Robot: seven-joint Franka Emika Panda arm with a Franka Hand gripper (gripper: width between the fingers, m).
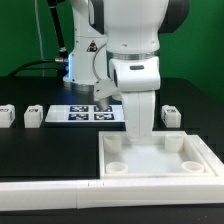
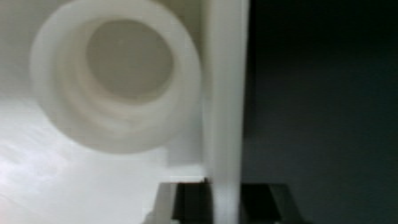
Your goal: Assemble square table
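The table top is lying flat in the lower right of the exterior view. Its open side is facing up, so its round holes are pointing up too. It is square, so no side is longer than another. Its near edge is running side by side with the long white bar along the bottom of the frame.

The arm is reaching straight down over the far wall of the table top, near the middle of the frame. In the wrist view, the gripper is pinching that thin wall, with a dark finger sitting tight on each side of it.

Small leg blocks are sitting in a row behind, at the middle left and middle right. The marker board is lying flat between them.
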